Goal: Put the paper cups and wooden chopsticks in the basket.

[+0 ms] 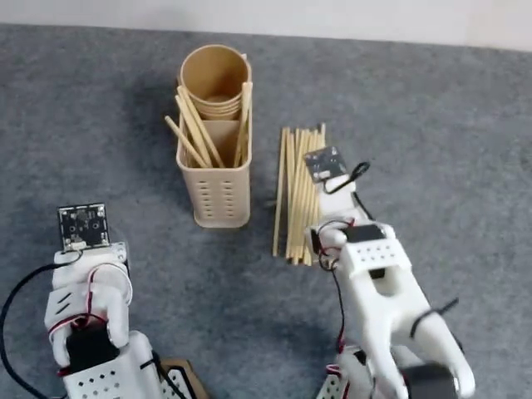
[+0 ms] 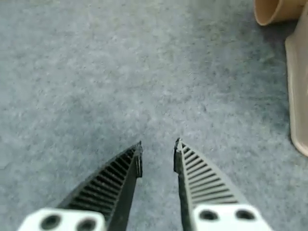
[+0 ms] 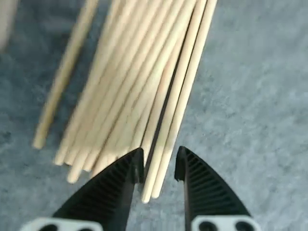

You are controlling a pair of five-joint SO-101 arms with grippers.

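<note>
A beige slotted basket (image 1: 218, 193) stands upright on the grey carpet, with stacked paper cups (image 1: 214, 76) in its far compartment and several wooden chopsticks (image 1: 198, 133) leaning in the near one. A loose pile of wooden chopsticks (image 1: 296, 195) lies to the right of the basket. The right arm (image 1: 370, 249) hangs over this pile. My right gripper (image 3: 159, 161) is open, low over the pile's (image 3: 144, 86) near ends, and two sticks' ends lie between its fingertips. My left gripper (image 2: 158, 155) is open over bare carpet, holding nothing, with the basket wall (image 2: 299, 91) and a cup rim (image 2: 269, 13) beyond it.
The left arm (image 1: 87, 287) sits at the near left, well apart from the basket. Grey carpet (image 1: 432, 125) covers the whole surface, with open room left and right of the basket. A pale wall edge runs along the far side.
</note>
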